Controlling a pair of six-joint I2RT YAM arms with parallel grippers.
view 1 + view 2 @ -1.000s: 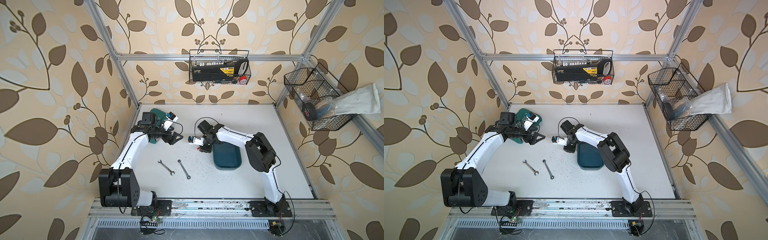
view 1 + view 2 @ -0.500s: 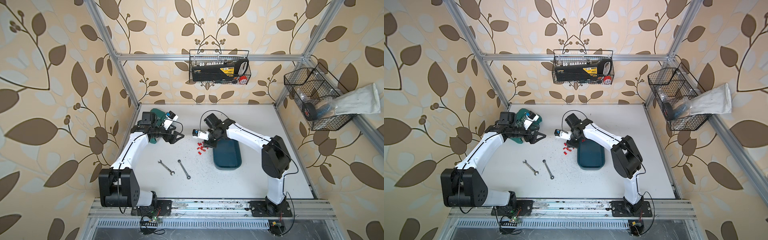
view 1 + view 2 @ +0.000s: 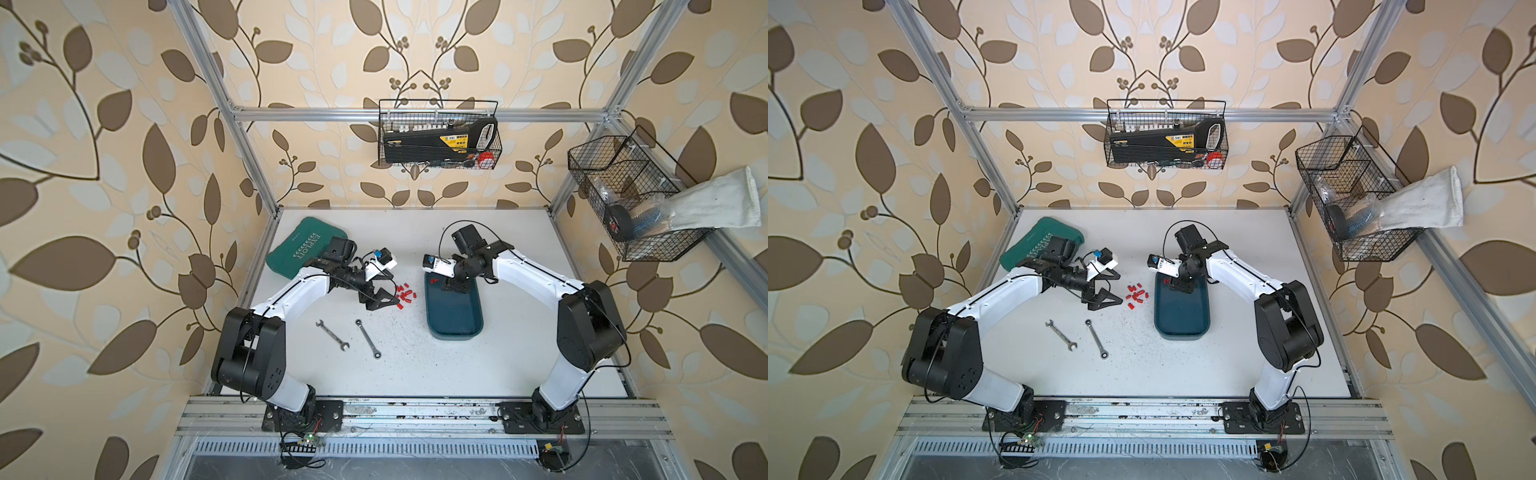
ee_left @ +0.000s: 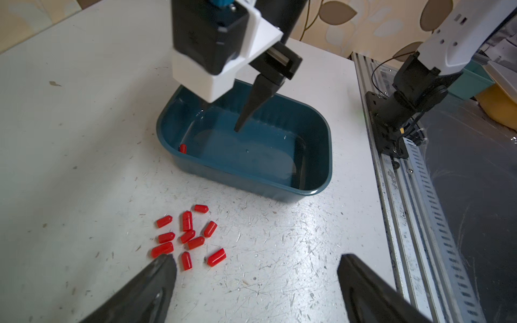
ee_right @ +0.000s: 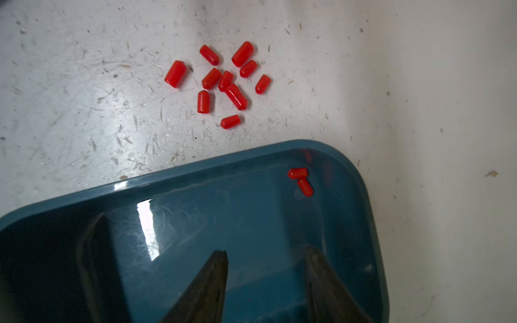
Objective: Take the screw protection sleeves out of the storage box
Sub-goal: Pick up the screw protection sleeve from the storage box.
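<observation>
The right gripper (image 5: 265, 253) is hanging above the storage box (image 5: 195, 167), its jaws standing partly apart with nothing between them. Its tips are pointing down, well clear of the box floor. The left gripper (image 4: 256, 260) is hovering outside the box over the bench (image 4: 84, 139), with its jaws spread wide and gripping nothing.

In the left wrist view a white camera mount (image 4: 223, 56) is covering one of the right gripper's fingers, and the box wall is hiding part of the floor, so only one red piece is showing inside. In both top views the pieces in the box are reading as little more than a red speck.

Ten screw protection sleeves (image 5: 223, 81) are lying in a loose cluster on the bench just beside the box's long side, with the left fingers' tips well above the bench. Two sleeves (image 5: 300, 179) are lying inside the box, touching each other near a rounded corner and apart from the right gripper's tips.
</observation>
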